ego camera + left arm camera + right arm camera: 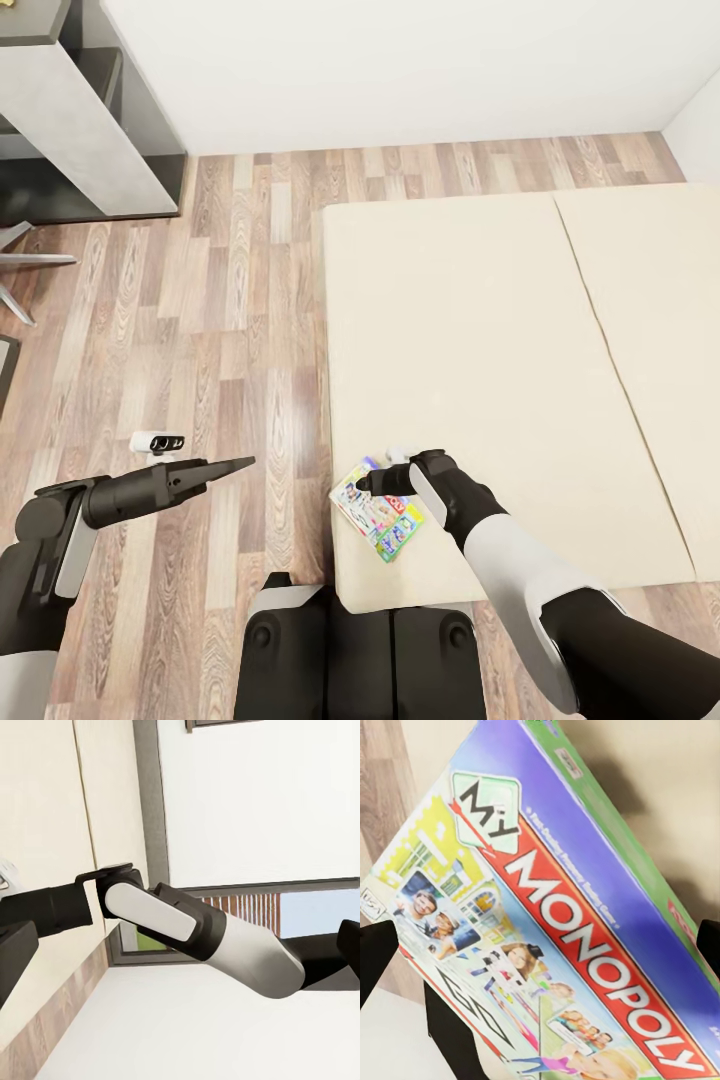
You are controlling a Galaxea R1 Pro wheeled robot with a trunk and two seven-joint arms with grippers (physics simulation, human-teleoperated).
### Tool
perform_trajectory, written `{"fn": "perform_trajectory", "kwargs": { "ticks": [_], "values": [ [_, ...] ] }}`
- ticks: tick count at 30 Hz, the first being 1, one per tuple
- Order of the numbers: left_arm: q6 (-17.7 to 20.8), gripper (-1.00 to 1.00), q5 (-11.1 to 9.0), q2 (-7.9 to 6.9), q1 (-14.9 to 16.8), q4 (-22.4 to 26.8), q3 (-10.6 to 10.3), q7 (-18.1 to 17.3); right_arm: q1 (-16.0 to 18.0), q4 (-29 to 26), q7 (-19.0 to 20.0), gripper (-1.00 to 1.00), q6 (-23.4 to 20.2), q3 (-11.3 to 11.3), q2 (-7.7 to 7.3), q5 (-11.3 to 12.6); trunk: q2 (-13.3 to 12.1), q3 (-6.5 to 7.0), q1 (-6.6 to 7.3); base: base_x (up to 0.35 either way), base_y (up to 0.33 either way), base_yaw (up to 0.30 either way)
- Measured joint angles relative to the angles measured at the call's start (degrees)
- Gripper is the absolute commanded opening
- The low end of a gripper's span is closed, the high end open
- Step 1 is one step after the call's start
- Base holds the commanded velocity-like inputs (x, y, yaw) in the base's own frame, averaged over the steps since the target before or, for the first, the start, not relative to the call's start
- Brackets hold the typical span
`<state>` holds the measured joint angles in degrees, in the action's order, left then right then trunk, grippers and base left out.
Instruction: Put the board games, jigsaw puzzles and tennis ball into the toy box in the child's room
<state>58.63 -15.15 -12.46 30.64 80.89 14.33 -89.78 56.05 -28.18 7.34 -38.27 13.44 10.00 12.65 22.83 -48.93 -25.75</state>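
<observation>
The right gripper [385, 484] sits directly over the board game [378, 510], its fingers reaching from the wrist toward the box's upper edge; the head view does not resolve how far apart the jaws stand or whether they touch the box, so the jaw state cannot be told. In the right wrist view the box [562, 922] lies close under the camera, showing a "MY MONOPOLY" banner in red on a blue, green and white lid, with the dark fingertips [376, 956] at either edge of the picture and the box between them. The game lies flat on the beige bed [500, 330], at the near corner by the mattress edge, turned at an angle to that edge. The left gripper [235, 464] hangs over the wood floor [200, 300], well apart from the bed, with its jaws wide open and nothing between them. The left wrist view looks across at the right arm [187, 926] against the mattress and a white wall. A grey shelf unit [80, 110] stands at the far left by the wall.
</observation>
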Motion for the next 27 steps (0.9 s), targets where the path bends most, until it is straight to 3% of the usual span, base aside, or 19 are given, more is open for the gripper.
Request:
{"fn": "perform_trajectory", "kwargs": {
  "ticks": [27],
  "values": [
    [0.0, 1.0, 0.0, 0.08, 0.01, -0.01, 0.26, 0.0, -0.56, 0.0, -0.02, 1.0, -1.76, -0.1, 0.0, 0.03, 0.0, 0.0, 0.0, 0.0, 0.0, 0.0]
  ]
}}
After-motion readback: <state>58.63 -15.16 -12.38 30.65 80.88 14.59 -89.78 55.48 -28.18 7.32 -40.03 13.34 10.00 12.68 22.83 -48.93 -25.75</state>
